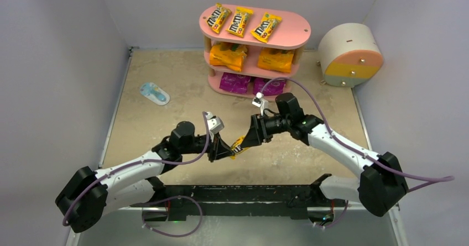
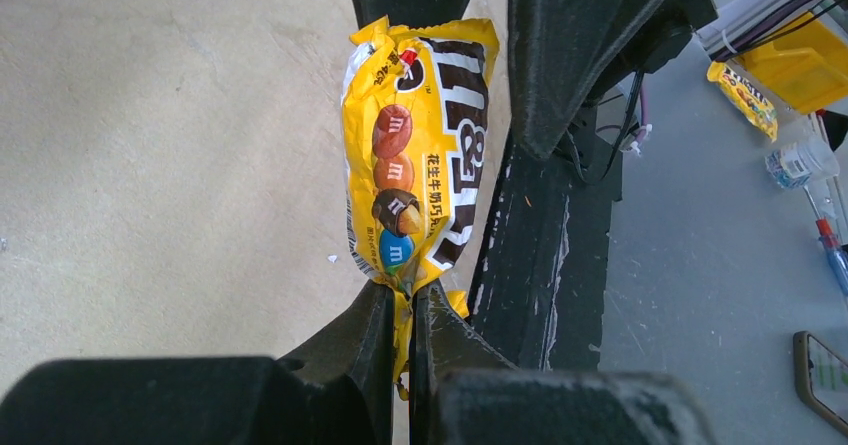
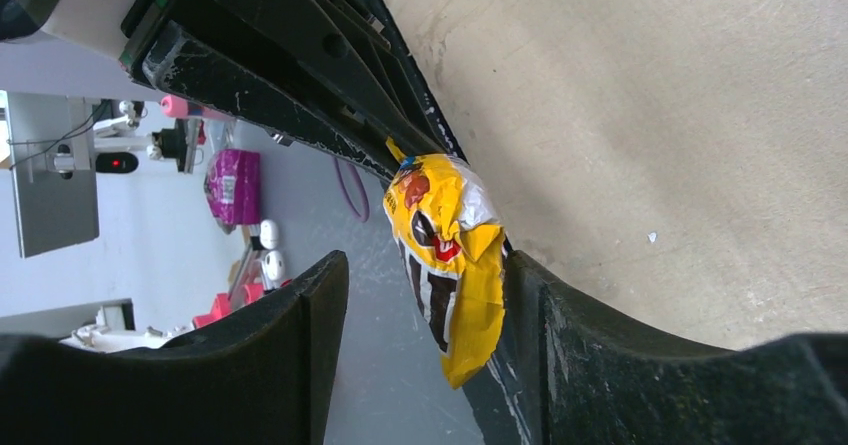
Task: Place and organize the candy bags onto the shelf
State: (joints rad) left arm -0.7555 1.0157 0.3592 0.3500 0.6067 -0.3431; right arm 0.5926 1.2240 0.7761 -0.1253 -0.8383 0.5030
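Observation:
The pink shelf [image 1: 301,27] stands at the back of the table. Three yellow M&M's packets [image 1: 240,22] lie on its top board, two orange bags [image 1: 228,56] on the middle one and two purple bags [image 1: 235,82] on the bottom one. My left gripper [image 1: 225,151] [image 2: 400,300] is shut on the end of a fourth yellow M&M's packet [image 1: 238,145] [image 2: 420,135] and holds it above the table's front middle. My right gripper [image 1: 252,137] [image 3: 425,275] is open, its jaws on either side of the packet's [image 3: 445,245] other end, which lies close to one finger.
A flat light-blue-and-white item [image 1: 154,93] lies on the table at the left. A round cream drawer unit [image 1: 349,55] stands at the back right. Grey walls close in the table on three sides. A black rail [image 1: 243,193] runs along the front edge.

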